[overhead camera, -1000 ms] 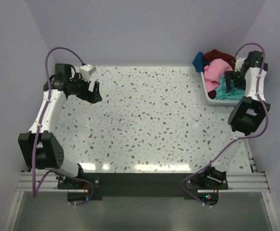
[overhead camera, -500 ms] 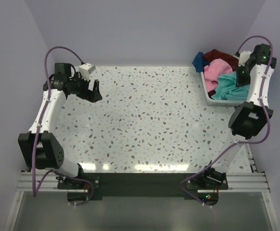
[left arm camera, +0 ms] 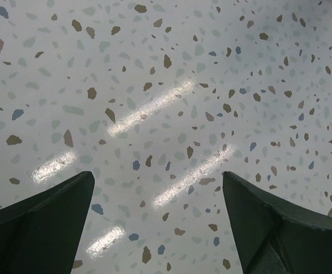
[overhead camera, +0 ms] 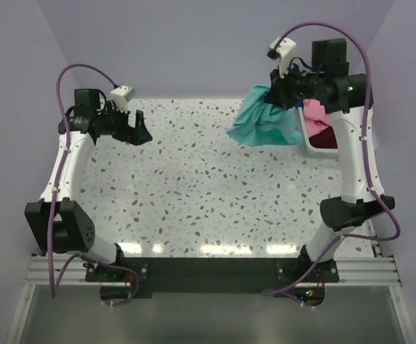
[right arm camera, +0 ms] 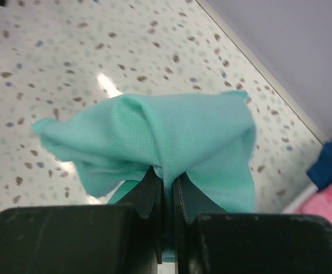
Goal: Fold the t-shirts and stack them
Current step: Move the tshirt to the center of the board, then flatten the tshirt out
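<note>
While the right tool (overhead camera: 275,94), clamped tight on the teal t-shirt (overhead camera: 263,123), is dangling it over the far right of the surface (overhead camera: 193,179), the left tool (overhead camera: 140,129) is hovering spread wide, empty. A pink t-shirt (overhead camera: 313,109) is lying in the basket (overhead camera: 312,147), so nothing seems folded yet.

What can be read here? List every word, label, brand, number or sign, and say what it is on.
None. No word, label, brand, number or sign shows on the teal t-shirt, the pink t-shirt, the speckled table, the left pincer or the right pincer.
</note>
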Available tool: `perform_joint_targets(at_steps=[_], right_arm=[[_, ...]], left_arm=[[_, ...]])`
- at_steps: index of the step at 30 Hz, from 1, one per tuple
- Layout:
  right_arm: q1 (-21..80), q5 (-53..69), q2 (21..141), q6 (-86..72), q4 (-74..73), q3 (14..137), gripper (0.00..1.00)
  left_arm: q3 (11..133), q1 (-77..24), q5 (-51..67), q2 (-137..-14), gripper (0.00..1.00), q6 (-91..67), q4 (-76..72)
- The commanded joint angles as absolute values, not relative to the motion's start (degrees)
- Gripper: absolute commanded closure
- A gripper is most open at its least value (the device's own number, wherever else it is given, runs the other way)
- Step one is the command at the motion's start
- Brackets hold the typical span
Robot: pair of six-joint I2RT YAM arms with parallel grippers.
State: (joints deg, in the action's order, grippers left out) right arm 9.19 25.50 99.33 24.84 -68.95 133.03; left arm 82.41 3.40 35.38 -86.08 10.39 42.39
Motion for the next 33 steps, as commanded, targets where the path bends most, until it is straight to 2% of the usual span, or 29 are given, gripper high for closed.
perform_joint_targets(at_steps=[1, 5, 7, 8, 9, 13, 17, 19, 21, 25, 28, 33], right_arm=[[13.5, 32.5, 97.1, 18.4, -61.5, 136.6, 1.0], [15.6, 38.8, 95.5, 11.8, -54.2, 132.9, 1.0], [15.6, 35.3, 94.6, 10.0, -52.0, 126.6, 0.4], [15.3, 31.5, 93.9, 10.5, -51.9, 120.4, 0.18], [13.2, 30.3, 93.8, 11.1, -51.8, 117.0, 0.02], [4.7, 29.8, 94.7, 10.8, -50.4, 104.2, 0.01], [3.4, 30.4, 95.4, 14.6, -53.8, 97.2, 0.03], [6.1, 30.2, 94.5, 15.8, -54.1, 94.7, 0.06], [11.9, 27.2, 94.0, 18.0, -54.3, 92.2, 0.14], [20.3, 22.6, 94.1, 18.6, -50.3, 88.2, 0.25], [26.4, 18.0, 95.9, 19.7, -48.4, 86.4, 0.33], [36.2, 10.9, 100.2, 21.5, -44.1, 81.7, 0.36]], left_arm=[[84.7, 5.8, 39.1, -83.1, 0.0, 7.3, 40.5], [83.9, 7.6, 41.5, -82.3, 0.0, 7.7, 41.0], [83.4, 7.8, 41.0, -81.7, 0.0, 9.5, 41.4], [83.1, 7.7, 41.0, -81.3, 0.0, 10.5, 42.3], [82.9, 7.8, 40.7, -81.1, 0.0, 11.5, 42.8], [80.3, 7.6, 39.5, -79.8, 0.0, 20.1, 45.6], [73.9, 5.8, 34.7, -79.2, 0.0, 27.1, 46.4], [71.9, 4.5, 32.8, -79.9, 0.01, 30.2, 47.3], [69.4, 4.4, 31.7, -81.1, 0.04, 31.9, 47.7], [66.0, 4.1, 28.0, -84.9, 0.18, 33.9, 48.7], [64.3, 4.0, 25.2, -87.6, 0.24, 34.5, 49.6], [62.4, 3.6, 22.8, -91.8, 0.22, 33.4, 50.2]])
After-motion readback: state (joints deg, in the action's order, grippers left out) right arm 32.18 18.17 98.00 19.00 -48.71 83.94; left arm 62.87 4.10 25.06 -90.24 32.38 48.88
